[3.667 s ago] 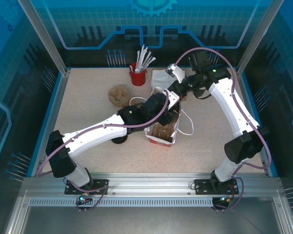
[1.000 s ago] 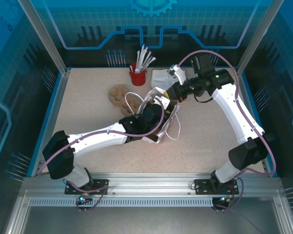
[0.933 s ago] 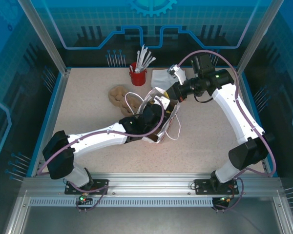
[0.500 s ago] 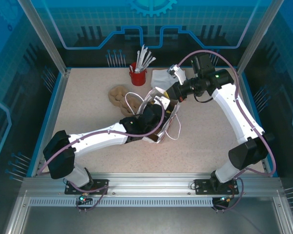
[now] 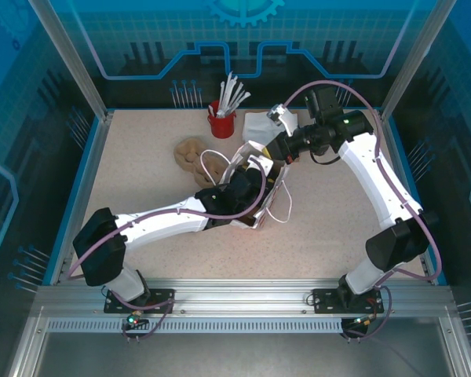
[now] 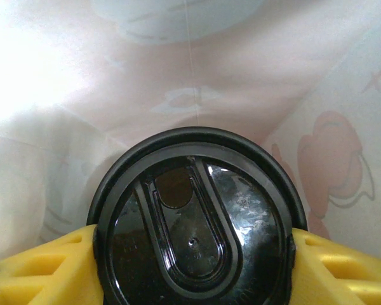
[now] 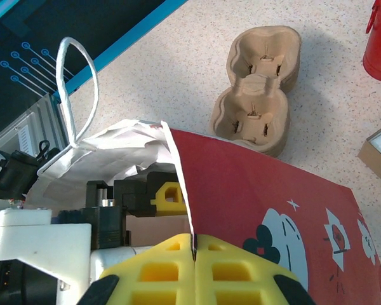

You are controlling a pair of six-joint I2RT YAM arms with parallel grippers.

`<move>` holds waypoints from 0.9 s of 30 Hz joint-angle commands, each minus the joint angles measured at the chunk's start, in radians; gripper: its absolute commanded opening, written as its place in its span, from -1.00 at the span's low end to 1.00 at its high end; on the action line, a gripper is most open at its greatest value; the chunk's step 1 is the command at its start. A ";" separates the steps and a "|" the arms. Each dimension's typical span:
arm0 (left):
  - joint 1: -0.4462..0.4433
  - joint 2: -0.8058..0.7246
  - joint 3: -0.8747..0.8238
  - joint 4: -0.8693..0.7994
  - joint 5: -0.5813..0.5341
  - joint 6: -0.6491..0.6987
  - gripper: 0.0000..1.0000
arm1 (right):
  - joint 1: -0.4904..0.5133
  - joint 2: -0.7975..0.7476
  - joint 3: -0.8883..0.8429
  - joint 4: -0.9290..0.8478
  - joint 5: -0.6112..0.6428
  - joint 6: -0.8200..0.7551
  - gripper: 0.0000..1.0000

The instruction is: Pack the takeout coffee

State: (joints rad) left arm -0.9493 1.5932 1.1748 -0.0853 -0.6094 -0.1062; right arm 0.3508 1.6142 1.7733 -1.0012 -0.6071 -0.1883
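The left hand (image 6: 193, 270), gripping the takeout coffee (image 6: 193, 216), should set it down upright while the right hand (image 7: 195, 254) pinches the bag (image 7: 267, 190) at its 1 o'clock rim.

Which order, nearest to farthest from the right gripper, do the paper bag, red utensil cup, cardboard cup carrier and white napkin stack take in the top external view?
1. paper bag: its rim is pinched in the right gripper.
2. white napkin stack: just behind the gripper.
3. red utensil cup: back and left.
4. cardboard cup carrier: farthest left.
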 commanded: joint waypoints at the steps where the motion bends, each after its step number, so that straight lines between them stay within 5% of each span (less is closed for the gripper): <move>1: 0.031 0.031 0.033 -0.023 -0.006 -0.027 0.22 | 0.049 -0.004 0.024 -0.069 -0.106 -0.008 -1.00; 27: 0.069 0.082 0.142 -0.164 0.047 -0.096 0.22 | 0.066 -0.020 -0.048 -0.028 -0.116 0.016 -1.00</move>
State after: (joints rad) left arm -0.9081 1.6794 1.2827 -0.2626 -0.5755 -0.1856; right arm 0.3744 1.6142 1.7512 -0.9550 -0.6174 -0.1833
